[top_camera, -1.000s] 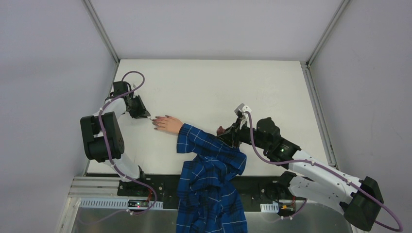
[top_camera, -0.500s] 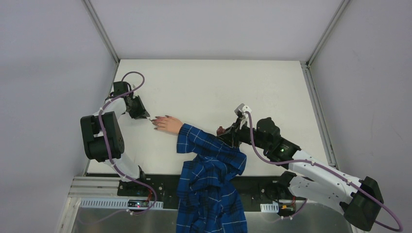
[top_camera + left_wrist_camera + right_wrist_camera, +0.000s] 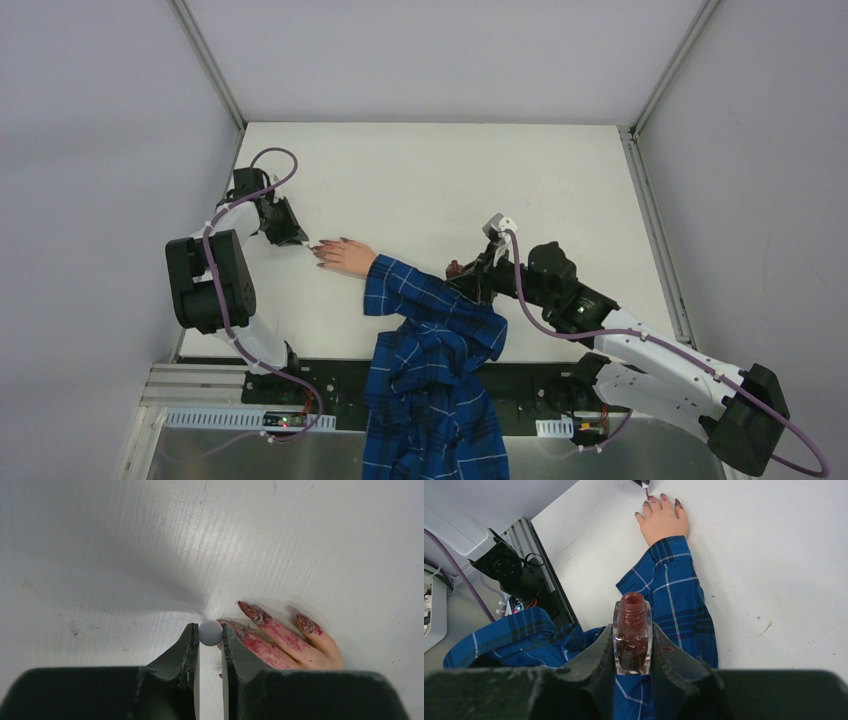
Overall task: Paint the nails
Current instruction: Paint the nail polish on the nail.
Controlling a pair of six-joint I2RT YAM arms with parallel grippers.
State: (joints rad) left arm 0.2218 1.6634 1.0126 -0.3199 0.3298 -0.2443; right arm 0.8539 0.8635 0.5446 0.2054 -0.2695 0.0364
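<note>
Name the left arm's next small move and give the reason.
Probably a short brush stroke along the fingertip beneath it. The left gripper is shut on the white brush cap right at the nails, which look patchy and smeared; the right gripper holds the open polish bottle aside.

Top view: bright, even, soft light; weak shadows; table (image 3: 420, 170) almost white. Left wrist view: grey shadow band on table far-left of left gripper (image 3: 210, 634); cap (image 3: 210, 631) sharp, gripper body blurred. Right wrist view: glints on bottle (image 3: 632, 650); near edge dark, unfocused.
</note>
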